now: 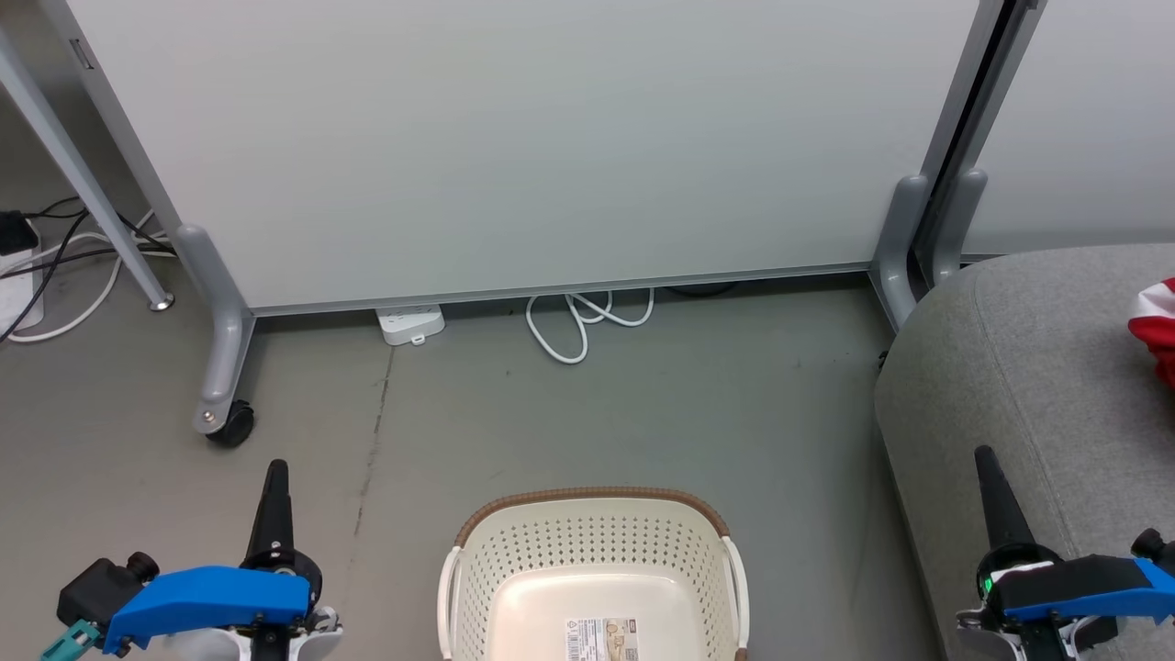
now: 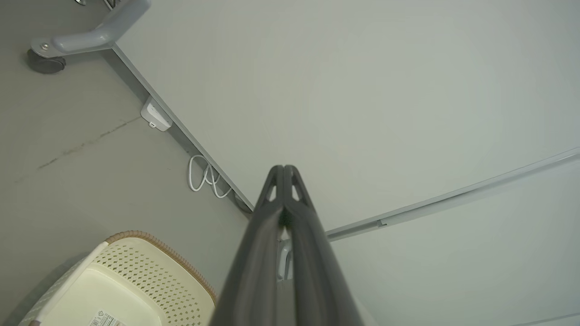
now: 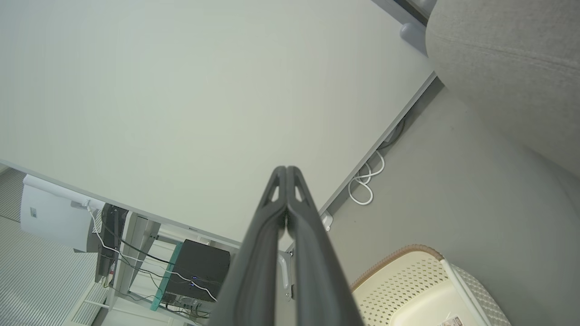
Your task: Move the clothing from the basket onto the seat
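With the basket (image 1: 597, 497) bare and the clothing (image 1: 1157, 323) on the seat (image 1: 1028, 367) to its right, the job looks done; left gripper (image 1: 275, 474) and right gripper (image 1: 986, 459), both closed and empty, need only rest.

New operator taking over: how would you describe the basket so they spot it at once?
Look at the wide pale partition across the back; on the grey floor before it, left of the big grey seat, stands the basket. Cream perforated plastic, a brown woven-look rim and white side handles set it apart.

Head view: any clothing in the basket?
No, the basket has a bare visible bottom apart from a label; red clothing lies on the seat.
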`<state>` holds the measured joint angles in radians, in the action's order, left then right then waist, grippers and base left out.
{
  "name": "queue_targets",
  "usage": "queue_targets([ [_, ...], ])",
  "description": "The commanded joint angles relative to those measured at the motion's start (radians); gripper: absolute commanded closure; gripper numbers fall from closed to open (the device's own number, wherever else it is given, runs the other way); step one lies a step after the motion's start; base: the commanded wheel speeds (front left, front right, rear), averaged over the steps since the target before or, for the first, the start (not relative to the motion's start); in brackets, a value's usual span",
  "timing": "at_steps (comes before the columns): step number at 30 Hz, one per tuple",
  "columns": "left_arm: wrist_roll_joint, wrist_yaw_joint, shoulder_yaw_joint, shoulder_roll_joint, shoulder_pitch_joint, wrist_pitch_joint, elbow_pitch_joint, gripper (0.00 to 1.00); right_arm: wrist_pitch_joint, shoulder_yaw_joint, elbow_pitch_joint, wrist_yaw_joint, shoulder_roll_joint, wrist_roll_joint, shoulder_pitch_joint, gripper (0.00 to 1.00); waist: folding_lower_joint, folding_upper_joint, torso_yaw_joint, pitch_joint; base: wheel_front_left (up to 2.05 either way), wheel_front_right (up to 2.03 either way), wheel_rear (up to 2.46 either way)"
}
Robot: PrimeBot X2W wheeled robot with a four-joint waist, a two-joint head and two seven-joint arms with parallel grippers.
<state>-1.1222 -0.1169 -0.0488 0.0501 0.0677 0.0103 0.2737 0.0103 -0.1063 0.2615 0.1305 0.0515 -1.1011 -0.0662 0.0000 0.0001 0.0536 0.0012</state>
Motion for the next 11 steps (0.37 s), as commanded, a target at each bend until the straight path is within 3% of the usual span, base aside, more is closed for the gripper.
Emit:
queue_targets([
  [1, -0.029, -0.008, -0.006, 0.000, 0.026, -0.008, -0.013, 1.00, -0.008, -0.003, -0.013, 0.000, 0.001, -0.032, -0.024, 1.00, 0.0000, -0.0001, -0.002, 0.000, 0.00, 0.00, 0.00],
  [11, -0.128, -0.009, -0.021, 0.000, 0.030, -0.033, -0.017, 1.00, -0.034, -0.004, -0.014, 0.000, 0.001, -0.133, -0.029, 1.00, 0.0000, -0.0001, -0.011, 0.000, 0.00, 0.00, 0.00],
])
